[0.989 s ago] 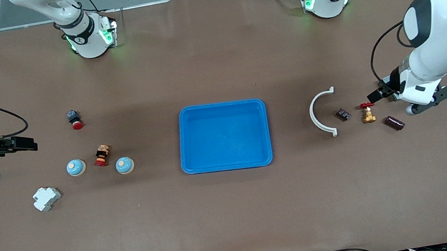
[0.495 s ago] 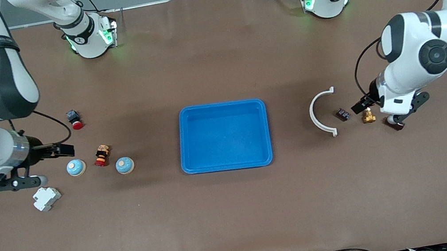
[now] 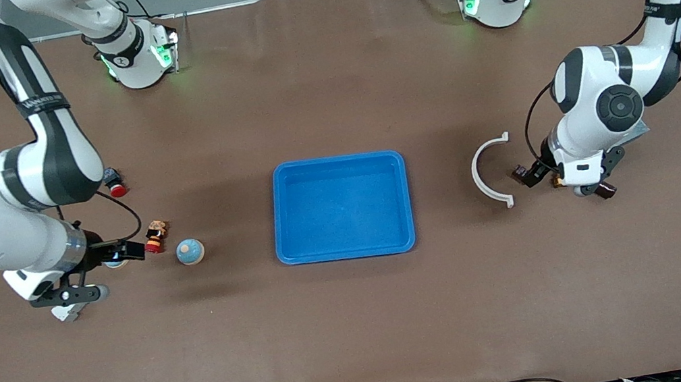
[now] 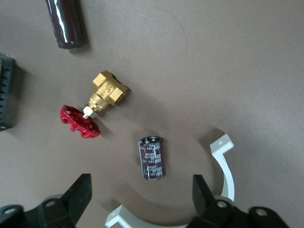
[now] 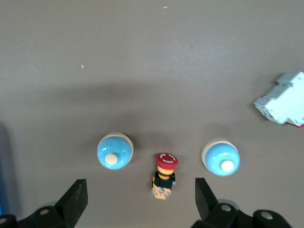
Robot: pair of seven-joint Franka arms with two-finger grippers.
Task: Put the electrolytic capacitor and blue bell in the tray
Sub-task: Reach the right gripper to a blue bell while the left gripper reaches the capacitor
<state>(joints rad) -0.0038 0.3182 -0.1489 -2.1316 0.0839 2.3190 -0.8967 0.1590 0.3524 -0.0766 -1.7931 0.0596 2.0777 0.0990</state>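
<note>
The bright blue tray (image 3: 349, 247) lies mid-table. One blue bell (image 3: 190, 251) sits between the tray and the right arm's end; the right wrist view shows it (image 5: 115, 151) and a second bell (image 5: 221, 157). My right gripper (image 3: 121, 251) hangs open over that second bell and a red push-button; in its wrist view (image 5: 140, 197) nothing is held between the fingers. The small printed electrolytic capacitor (image 4: 152, 158) lies just outside a white half-ring's open side and peeks out in the front view (image 3: 520, 173). My left gripper (image 3: 537, 174) is open above it, empty in its wrist view (image 4: 141, 194).
A red push-button (image 5: 164, 175) stands between the bells. A white breaker (image 5: 281, 103) lies beside them. Another red button (image 3: 114, 184) sits farther from the front camera. Near the capacitor are a white half-ring (image 3: 487, 176), a brass valve with a red handle (image 4: 97, 104) and a dark brown cylinder (image 4: 66, 23).
Both arms have swung in from the table's ends toward the tray. The right gripper now covers the outer bell. The left gripper now sits over the capacitor and valve.
</note>
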